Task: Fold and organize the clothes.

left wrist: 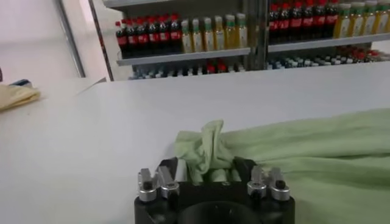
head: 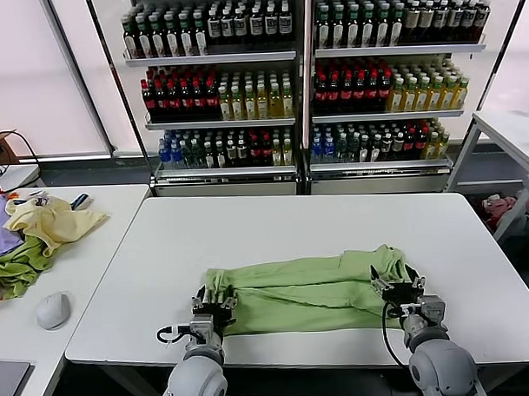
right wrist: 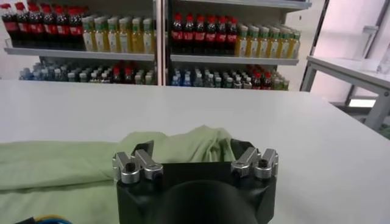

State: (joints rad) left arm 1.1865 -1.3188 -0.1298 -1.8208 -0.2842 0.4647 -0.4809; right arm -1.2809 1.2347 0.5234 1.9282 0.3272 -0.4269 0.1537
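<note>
Light green shirt (head: 307,292) folded into a long wrinkled band, lower centre on white table (head: 274,224). Left gripper (head: 213,304) and right gripper (head: 398,289) open at its bunched ends, cloth between the jaws, not clamped.

Shop-like lab, stocked drink shelves (head: 304,75) (bottles in rows), white tables (head: 291,223)

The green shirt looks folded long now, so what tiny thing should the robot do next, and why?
Probably draw both grippers back off the cloth. The light green soft polo shirt lies as a long folded band on the white table, and the left gripper and right gripper sit open at its two ends.
</note>
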